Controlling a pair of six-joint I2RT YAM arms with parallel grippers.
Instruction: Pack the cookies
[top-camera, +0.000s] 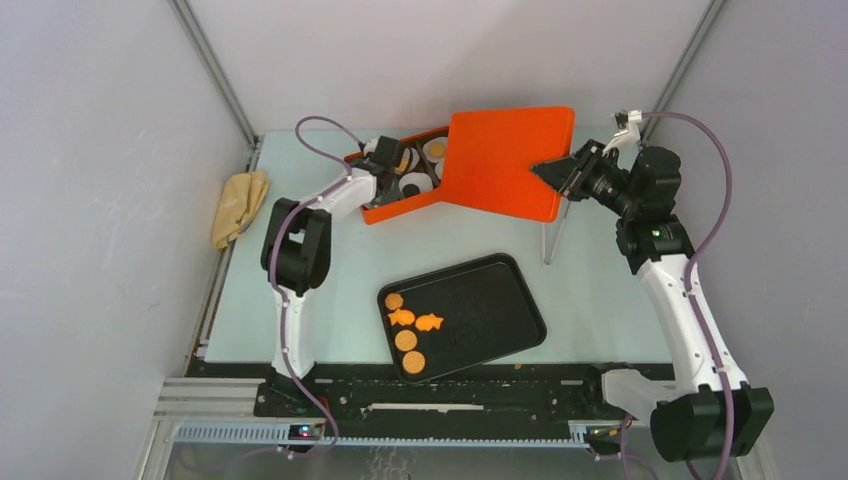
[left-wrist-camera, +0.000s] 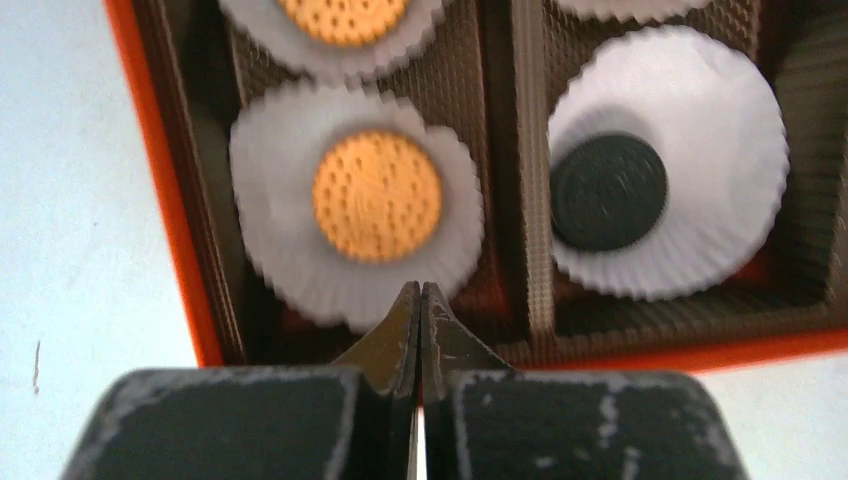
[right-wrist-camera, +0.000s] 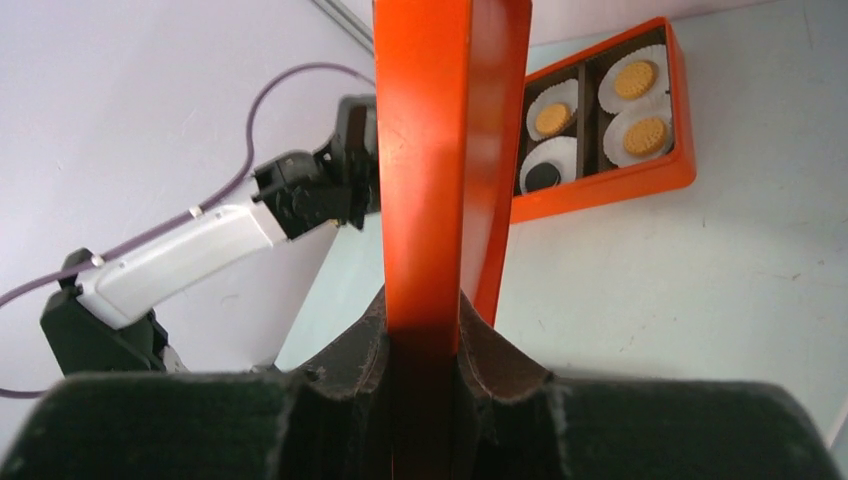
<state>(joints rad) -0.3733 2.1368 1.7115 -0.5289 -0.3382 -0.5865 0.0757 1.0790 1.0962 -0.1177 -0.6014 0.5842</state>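
Top external — lid (top-camera: 510, 160) partly over boxed cookies (top-camera: 437, 150) — cloth (top-camera: 240, 205) left

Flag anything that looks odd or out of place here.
The orange lid is off the box, clamped on edge in the right gripper and hanging tilted partly over it, while five cookies lie unpacked on the black tray. The left gripper is shut and empty above the box.

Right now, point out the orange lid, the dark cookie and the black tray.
orange lid (top-camera: 508, 160), top external view, its flat face
dark cookie (left-wrist-camera: 608, 192), left wrist view, its centre
black tray (top-camera: 492, 305), top external view, bare floor
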